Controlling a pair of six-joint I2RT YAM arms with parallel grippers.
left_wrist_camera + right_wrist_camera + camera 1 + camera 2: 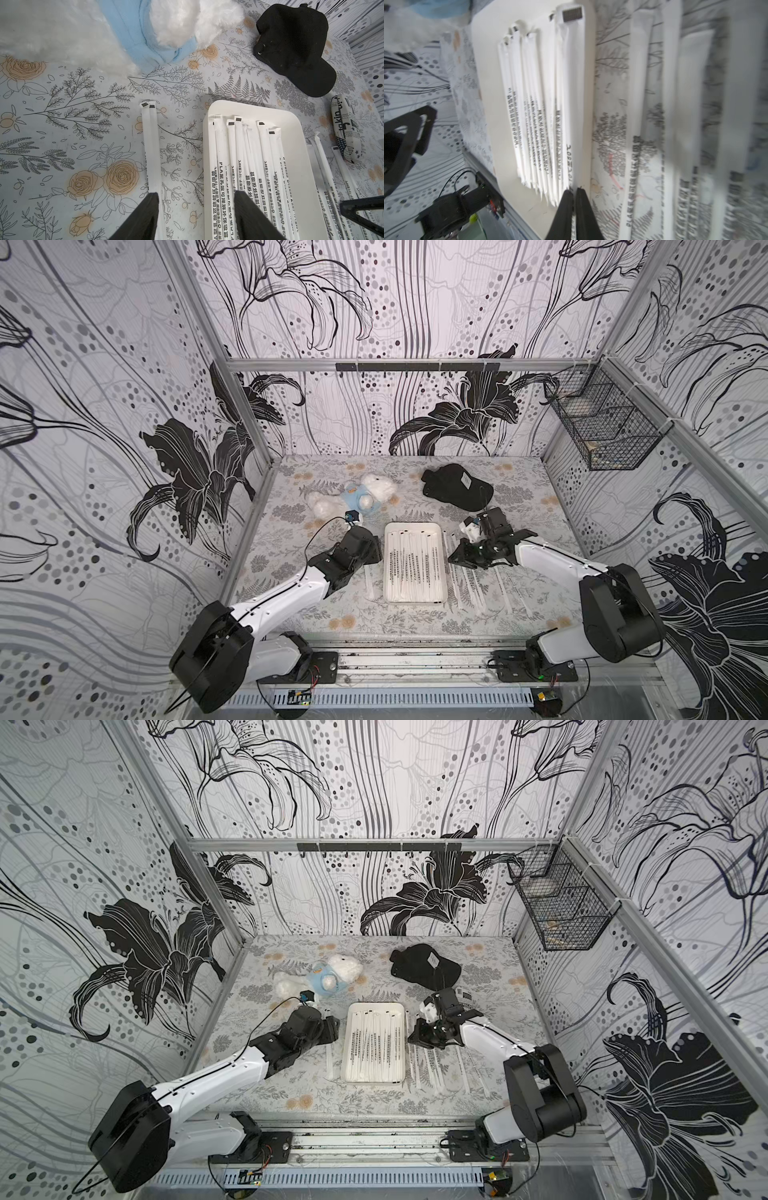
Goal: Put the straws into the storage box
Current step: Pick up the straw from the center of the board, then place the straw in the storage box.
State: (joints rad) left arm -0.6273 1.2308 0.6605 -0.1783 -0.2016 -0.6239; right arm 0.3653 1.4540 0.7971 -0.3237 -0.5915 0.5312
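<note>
At the right rim of the storage box point(414, 525), in the middle of the counter point(332, 616), the transfer step is judged to be in hand: one straw point(571, 83) is pinched near its middle between the closed fingers of the right hand point(573, 192). In the right wrist view it is seen lying lengthwise along that rim, beside the straws point(411, 564) already gathered inside. More loose straws point(471, 585) are spread on the counter just right of the box, and a pair point(150, 145) lies just left of it, so the task is judged partly done. The right arm is stretched low across the loose straws, its hand pointed toward the box. The left hand point(196, 193) is held open over the box's left rim, one finger above the pair and the other above the box; contact cannot be told. Next, the held straw probably has to be carried inward past the rim, kept parallel to the others, and released flat.
</note>
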